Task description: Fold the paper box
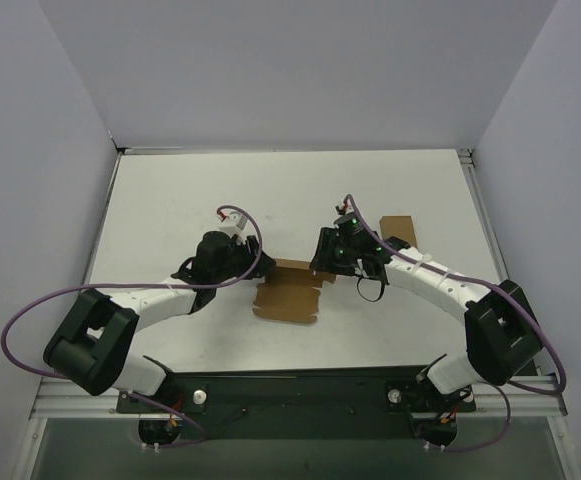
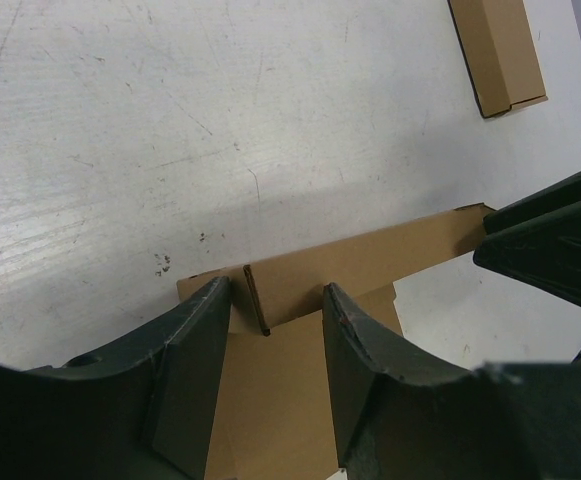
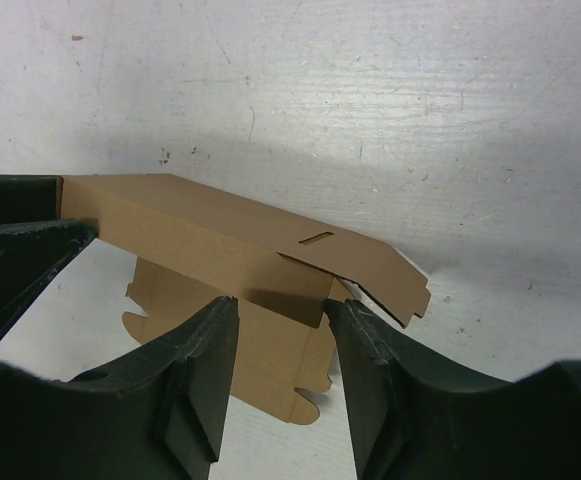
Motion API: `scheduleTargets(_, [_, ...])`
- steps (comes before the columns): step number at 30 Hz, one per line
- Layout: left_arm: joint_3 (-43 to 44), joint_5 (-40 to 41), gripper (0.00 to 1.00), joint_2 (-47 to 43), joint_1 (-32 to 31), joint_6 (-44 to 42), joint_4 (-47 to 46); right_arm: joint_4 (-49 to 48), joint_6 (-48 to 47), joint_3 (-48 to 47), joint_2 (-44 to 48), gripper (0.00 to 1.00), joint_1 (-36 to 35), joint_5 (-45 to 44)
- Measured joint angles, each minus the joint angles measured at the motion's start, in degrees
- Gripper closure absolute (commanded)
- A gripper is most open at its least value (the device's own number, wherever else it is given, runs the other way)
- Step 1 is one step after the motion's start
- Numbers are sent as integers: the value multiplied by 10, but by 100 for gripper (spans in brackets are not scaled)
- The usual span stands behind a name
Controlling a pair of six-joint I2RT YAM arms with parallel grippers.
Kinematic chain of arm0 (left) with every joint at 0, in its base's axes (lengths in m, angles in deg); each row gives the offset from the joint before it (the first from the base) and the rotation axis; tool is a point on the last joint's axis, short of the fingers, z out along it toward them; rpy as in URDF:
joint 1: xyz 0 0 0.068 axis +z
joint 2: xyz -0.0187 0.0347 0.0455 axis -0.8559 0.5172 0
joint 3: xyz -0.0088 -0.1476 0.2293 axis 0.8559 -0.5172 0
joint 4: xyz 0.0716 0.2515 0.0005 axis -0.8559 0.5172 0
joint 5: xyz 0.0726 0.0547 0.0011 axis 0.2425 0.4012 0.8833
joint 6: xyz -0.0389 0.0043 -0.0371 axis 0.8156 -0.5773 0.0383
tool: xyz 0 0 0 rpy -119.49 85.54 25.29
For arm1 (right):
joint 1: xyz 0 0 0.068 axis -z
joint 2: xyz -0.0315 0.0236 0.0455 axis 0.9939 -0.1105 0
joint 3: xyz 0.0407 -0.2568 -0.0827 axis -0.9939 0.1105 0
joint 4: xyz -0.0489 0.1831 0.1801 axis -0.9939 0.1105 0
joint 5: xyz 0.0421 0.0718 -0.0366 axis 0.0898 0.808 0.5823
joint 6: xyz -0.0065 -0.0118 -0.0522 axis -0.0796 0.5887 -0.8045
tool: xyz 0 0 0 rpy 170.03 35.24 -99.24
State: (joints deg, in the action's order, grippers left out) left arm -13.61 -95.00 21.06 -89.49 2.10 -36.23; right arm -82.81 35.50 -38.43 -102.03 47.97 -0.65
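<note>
Scuffed white bench [image 2: 120, 150] lies under it all; nearest me the left fingers [image 2: 210, 320] stand parted over the flat sheet of the paper box [image 2: 370, 260], the end of its raised panel in the gap between them and not pinched. The right fingers [image 3: 215, 340] stand equally parted astride that same panel at its other end. I judge the kraft card light, thin and smooth enough to skid, stiff only between creases, so I'd pinch a panel beside its crease, not the flimsy tabs. Beyond both, well apart, lies a folded cardboard box [image 2: 495, 50].
</note>
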Motion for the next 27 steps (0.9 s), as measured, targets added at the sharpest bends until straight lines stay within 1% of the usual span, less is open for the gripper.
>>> scheduleTargets(16, [-11, 0, 51, 0, 1, 0, -18, -7, 0, 0, -10, 60, 13, 12])
scheduleTargets(24, [-16, -1, 53, 0, 1, 0, -26, 9, 0, 7, 49, 61, 2, -21])
scheduleTargets(27, [-19, -1, 53, 0, 1, 1, -32, 13, 0, 3, 54, 61, -12, -28])
